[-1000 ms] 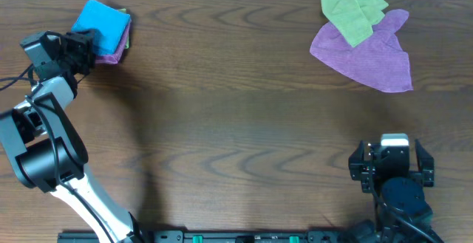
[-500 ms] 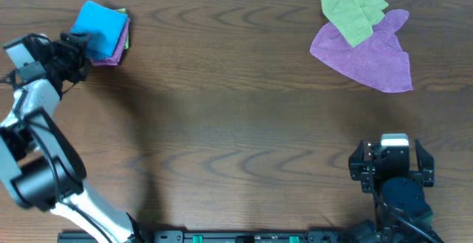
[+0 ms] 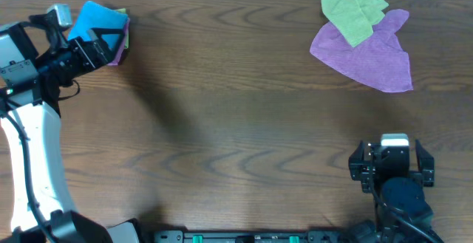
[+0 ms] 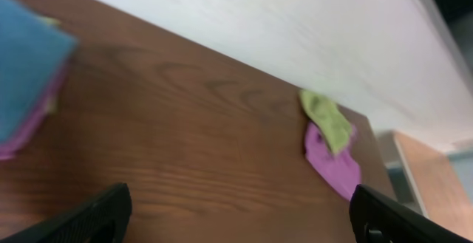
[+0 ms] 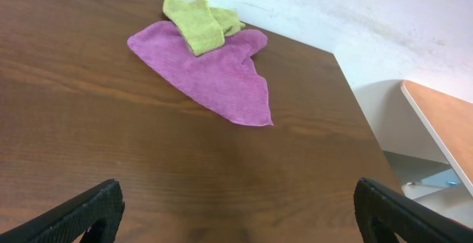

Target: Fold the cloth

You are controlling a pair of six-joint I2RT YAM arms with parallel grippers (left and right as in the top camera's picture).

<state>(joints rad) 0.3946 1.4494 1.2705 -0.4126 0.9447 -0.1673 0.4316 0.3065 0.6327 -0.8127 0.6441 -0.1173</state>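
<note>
**Q:** Where's the blue one, and are you holding anything?

**Me:** The cloth (image 3: 92, 15) sits folded at the worktop's (image 3: 222, 125) far-left corner, on top of a small purple-and-green stack (image 4: 29, 136) (the done pile, I'd guess). My left fingers (image 4: 103, 213) hover high above the table, spread wide, nothing in them. My right fingers (image 5: 89, 213) are wide apart and empty too, parked near my edge. The fold looks finished to me. The purple cloth (image 3: 369, 55) and yellow-green cloth (image 3: 353, 14) are heaped at the far right.

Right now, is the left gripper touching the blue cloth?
Apart. Left wrist view: bare table shows between the blue cloth and the open fingers of the left gripper.
</note>
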